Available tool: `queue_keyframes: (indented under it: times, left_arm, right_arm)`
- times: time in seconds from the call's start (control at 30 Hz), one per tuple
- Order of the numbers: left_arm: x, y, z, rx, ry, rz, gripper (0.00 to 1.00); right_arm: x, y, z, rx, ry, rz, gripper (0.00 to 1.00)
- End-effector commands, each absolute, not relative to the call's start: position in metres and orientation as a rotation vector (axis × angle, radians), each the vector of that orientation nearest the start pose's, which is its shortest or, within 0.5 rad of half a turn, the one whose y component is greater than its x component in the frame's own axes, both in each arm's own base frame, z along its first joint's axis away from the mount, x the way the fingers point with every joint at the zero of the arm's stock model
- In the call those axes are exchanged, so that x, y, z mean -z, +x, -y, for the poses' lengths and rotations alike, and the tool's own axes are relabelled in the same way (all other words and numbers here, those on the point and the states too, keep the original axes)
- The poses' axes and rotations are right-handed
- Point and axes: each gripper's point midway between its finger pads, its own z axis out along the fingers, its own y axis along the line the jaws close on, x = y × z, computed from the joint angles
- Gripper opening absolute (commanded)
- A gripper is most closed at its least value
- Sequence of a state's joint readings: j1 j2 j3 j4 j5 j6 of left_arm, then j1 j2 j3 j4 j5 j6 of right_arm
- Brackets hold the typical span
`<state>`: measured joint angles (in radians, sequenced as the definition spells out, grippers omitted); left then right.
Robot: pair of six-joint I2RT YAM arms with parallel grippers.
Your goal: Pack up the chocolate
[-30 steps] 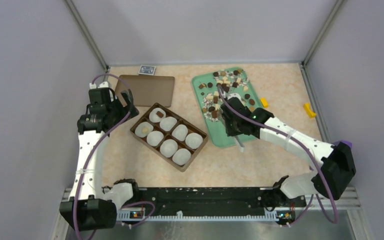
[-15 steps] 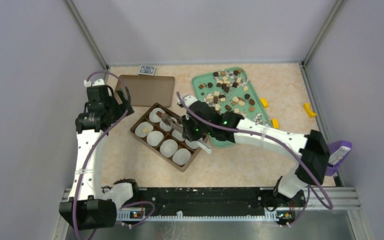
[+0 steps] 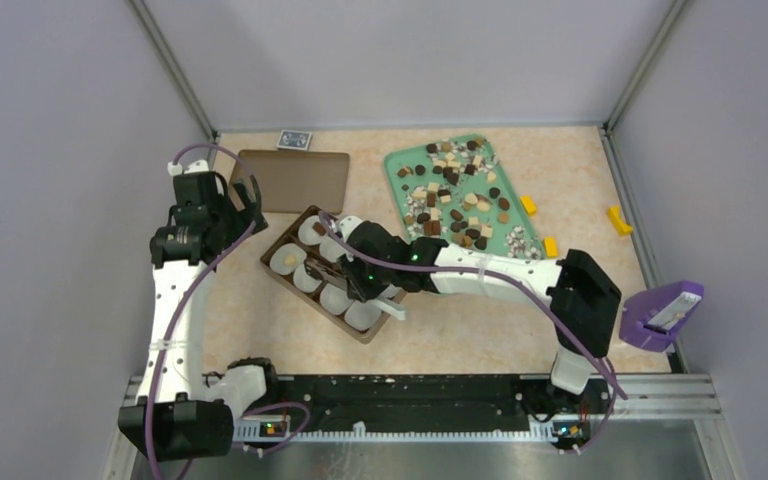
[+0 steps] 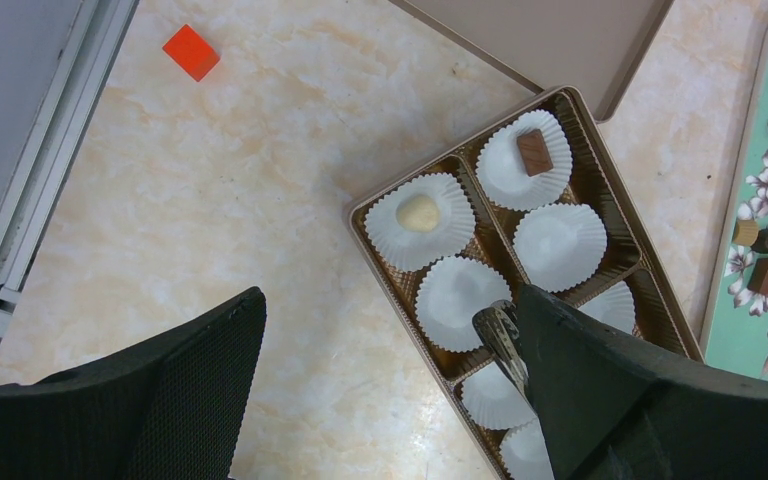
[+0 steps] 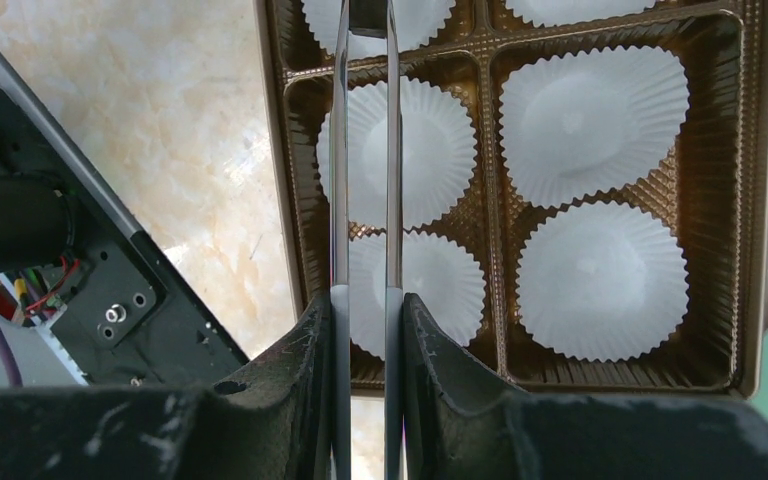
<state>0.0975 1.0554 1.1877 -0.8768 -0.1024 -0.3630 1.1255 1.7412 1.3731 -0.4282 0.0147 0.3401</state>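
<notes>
Many small chocolate pieces (image 3: 455, 190) lie on the green tray (image 3: 400, 165). The brown box (image 3: 278, 275) holds white paper cups; one has a brown square chocolate (image 4: 534, 151), another a cream piece (image 4: 419, 212). My right gripper (image 5: 365, 300) is shut on metal tongs (image 5: 340, 150), whose blades reach over the box's cups (image 5: 400, 150). Something dark sits between the blades at the frame's top edge; what it is I cannot tell. From above, the right gripper (image 3: 355, 270) hovers over the box's middle. My left gripper (image 4: 390, 300) is open and holds nothing, above the table left of the box.
The brown lid (image 3: 295, 180) lies behind the box, with a small blue card (image 3: 295, 140) beyond it. Yellow blocks (image 3: 528, 205) (image 3: 617, 218) lie right of the tray. A purple holder (image 3: 660, 315) stands at the right edge. A red block (image 4: 191, 51) is at far left.
My right arm swung left with the tongs, from over the green tray to over the brown box. The left arm has barely moved.
</notes>
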Motion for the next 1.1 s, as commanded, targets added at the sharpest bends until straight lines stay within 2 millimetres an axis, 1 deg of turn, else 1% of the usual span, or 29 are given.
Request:
queue_keyframes:
  times: [0.0,0.13,0.4,0.43,0.73,0.83,1.0,1.07]
  left_arm:
    - [-0.255,0.282,-0.031,0.025,-0.56,-2.181,0.99]
    - [-0.255,0.281,-0.031,0.029,-0.558,-2.18,0.99]
    - [-0.252,0.279,-0.03,0.032,-0.557,-2.185,0.99]
    - [-0.252,0.279,-0.03,0.032,-0.557,-2.183,0.99]
    - [-0.252,0.279,-0.029,0.036,-0.552,-2.183,0.99]
    - [-0.252,0.279,-0.029,0.038,-0.552,-2.183,0.99]
    - [-0.253,0.278,-0.029,0.037,-0.55,-2.183,0.99]
    - [-0.253,0.278,-0.029,0.037,-0.55,-2.182,0.99]
  right_arm:
    - [-0.156,0.196,-0.451,-0.743,-0.927,-2.19,0.03]
    - [-0.147,0.198,-0.454,-0.733,-0.924,-2.204,0.07]
    - [-0.146,0.199,-0.452,-0.716,-0.913,-2.212,0.25]
    - [-0.146,0.2,-0.452,-0.717,-0.912,-2.212,0.26]
    - [-0.147,0.201,-0.452,-0.706,-0.903,-2.212,0.3]
    - [-0.147,0.201,-0.451,-0.705,-0.902,-2.216,0.34]
    - [-0.146,0.201,-0.451,-0.704,-0.904,-2.216,0.34]
    - [-0.149,0.201,-0.451,-0.706,-0.903,-2.209,0.33]
